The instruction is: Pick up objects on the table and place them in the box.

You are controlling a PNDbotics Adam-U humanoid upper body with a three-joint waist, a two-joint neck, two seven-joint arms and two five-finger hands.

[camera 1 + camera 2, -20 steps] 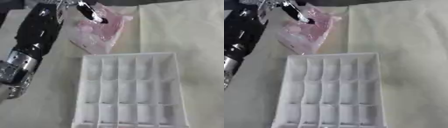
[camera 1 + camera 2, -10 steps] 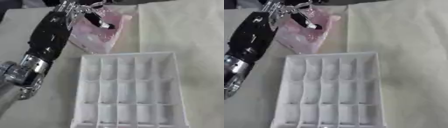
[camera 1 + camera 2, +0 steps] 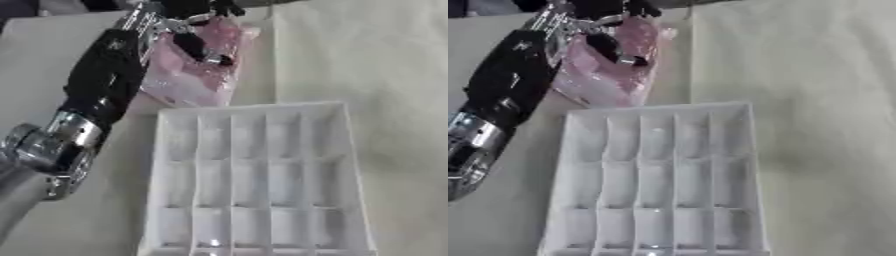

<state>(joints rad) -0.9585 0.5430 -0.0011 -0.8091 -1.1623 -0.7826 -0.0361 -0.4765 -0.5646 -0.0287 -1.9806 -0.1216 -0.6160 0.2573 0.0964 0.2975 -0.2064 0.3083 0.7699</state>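
A pink, see-through plastic packet (image 3: 194, 75) lies on the pale cloth just behind the white divided box (image 3: 260, 180). My left hand (image 3: 188, 22) reaches in from the lower left along a black forearm, and its dark fingers (image 3: 203, 49) are curled down onto the packet's top, pinching the plastic. The box has several small open compartments, and nothing shows inside them. The right hand appears in neither view.
My left forearm (image 3: 101, 85), with its silver wrist joint (image 3: 48, 150), lies diagonally across the table's left side beside the box. Pale cloth (image 3: 376, 65) covers the table to the right of the packet and box.
The left arm has moved down and to the right, and the hand has shifted down over the packet's top. The whole picture has also shifted, so the head has moved.
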